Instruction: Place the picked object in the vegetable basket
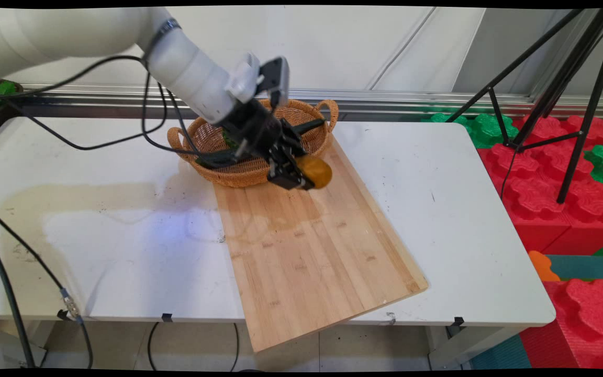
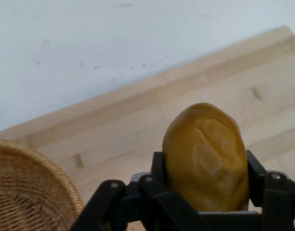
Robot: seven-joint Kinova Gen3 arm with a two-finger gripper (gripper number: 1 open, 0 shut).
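Note:
My black gripper [image 1: 306,175] is shut on a brown-yellow potato [image 1: 318,172], holding it well above the far end of a wooden cutting board [image 1: 312,246]. In the hand view the potato [image 2: 205,156] sits wedged between the two fingers [image 2: 255,173], with the board [image 2: 138,125] beneath it. A woven wicker basket [image 1: 306,112] with two handles stands right behind the gripper at the board's far end; its rim [image 2: 27,192] shows at the lower left of the hand view. Something dark and green lies inside the basket, mostly hidden by the arm.
The board overhangs the white table's [image 1: 464,209] near edge. Black cables [image 1: 97,141] trail from the arm across the table's left side. A black tripod [image 1: 568,94] and red and green foam blocks [image 1: 553,173] stand off the table to the right.

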